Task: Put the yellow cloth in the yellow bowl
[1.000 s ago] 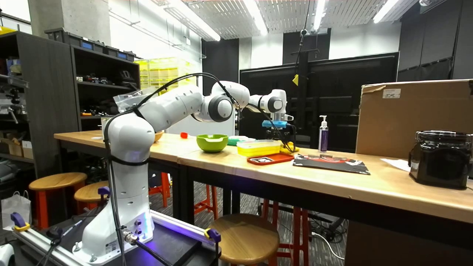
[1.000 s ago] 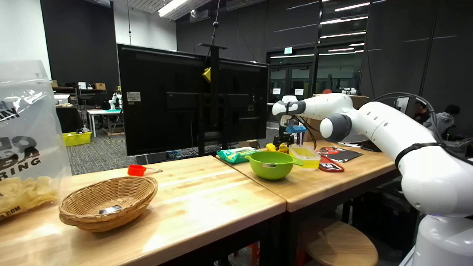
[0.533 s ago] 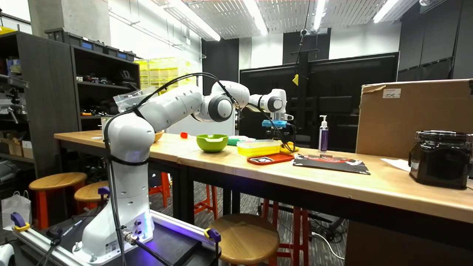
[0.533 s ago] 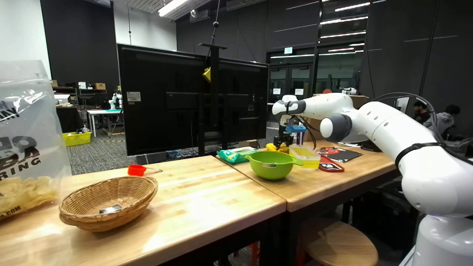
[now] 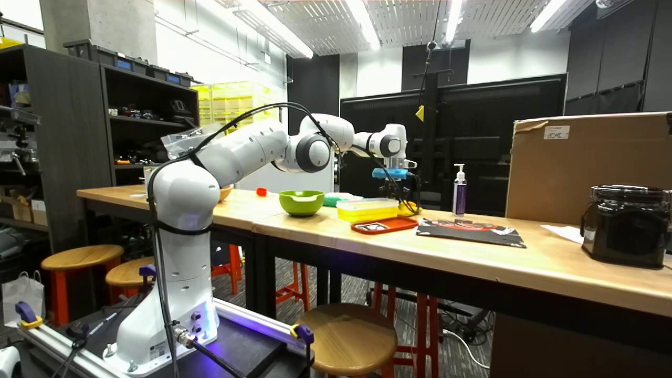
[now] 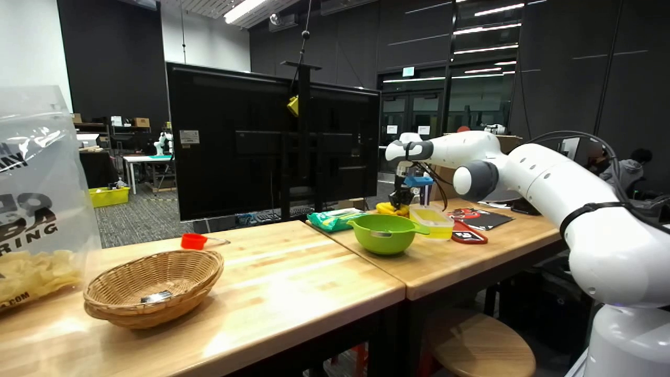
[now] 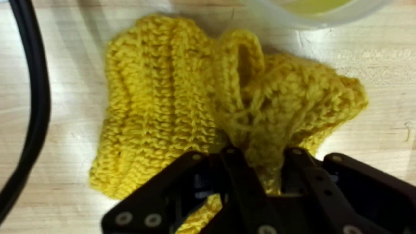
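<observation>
Yellow cloth (image 7: 159, 104) lies on the worktop (image 7: 65, 107), and the end effector (image 7: 264, 157) is pinching a bunched fold of it between both fingers (image 7: 243, 182). In the wrist view the wide loose flap spreads towards ten o'clock, a smaller gathered end towards two. Only the fold looks gripped, so the limp knit could slip out on lifting if the pinch is shallow; how deep it goes is hidden.

Nearest trouble is the plastic tub (image 7: 312, 21), just beside the cloth at one o'clock: a low sideways move could snag the flap on it and shift or tip it. It shows yellow, though whether that is contents or tinted plastic I cannot tell.

From the end effector in an exterior view, the lime-green bowl (image 6: 384, 242) sits near, at seven o'clock. Its spout and handle stick out and could catch dangling fabric, and letting go off-centre could leave a corner over the rim. Its inside is mostly hidden.

Further out, a green packet (image 6: 335, 220) lies between eight and nine o'clock, contents hidden. A wicker basket (image 6: 141, 317) at eight holds a small black-and-white thing (image 6: 156, 297), and at nine a clear bag (image 6: 42, 167) holds pale yellow pieces (image 6: 39, 275). In an exterior view, a dark jar (image 5: 625, 231) stands well apart at three o'clock, too dark to see into.
</observation>
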`<action>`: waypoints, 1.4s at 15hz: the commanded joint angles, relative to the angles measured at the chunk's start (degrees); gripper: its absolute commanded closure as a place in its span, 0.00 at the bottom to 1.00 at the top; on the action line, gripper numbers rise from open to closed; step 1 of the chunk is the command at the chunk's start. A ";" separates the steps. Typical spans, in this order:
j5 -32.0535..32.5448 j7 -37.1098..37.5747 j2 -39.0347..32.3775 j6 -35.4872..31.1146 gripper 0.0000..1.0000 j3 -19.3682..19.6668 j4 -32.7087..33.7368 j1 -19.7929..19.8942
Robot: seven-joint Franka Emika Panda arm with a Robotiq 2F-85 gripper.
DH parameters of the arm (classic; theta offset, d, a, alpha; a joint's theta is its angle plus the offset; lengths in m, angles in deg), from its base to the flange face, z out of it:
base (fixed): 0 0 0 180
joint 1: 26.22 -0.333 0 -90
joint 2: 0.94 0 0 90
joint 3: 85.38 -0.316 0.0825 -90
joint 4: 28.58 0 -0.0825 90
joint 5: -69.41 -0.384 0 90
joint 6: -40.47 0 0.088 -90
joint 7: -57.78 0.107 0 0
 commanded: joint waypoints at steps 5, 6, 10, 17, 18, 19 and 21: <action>1.88 1.78 4.38 4.45 0.97 1.08 3.74 -2.15; 2.13 1.86 5.35 5.64 0.96 1.03 4.39 -2.40; 3.04 3.29 4.56 14.29 0.96 0.86 14.34 -3.39; 2.09 6.39 11.81 21.92 0.96 0.39 12.23 -1.97; 2.18 6.93 12.49 22.95 0.96 0.50 12.24 -1.89; 2.17 7.68 13.18 24.14 0.96 0.53 12.22 -1.86; 2.19 9.07 14.28 25.99 0.96 0.59 12.21 -2.01</action>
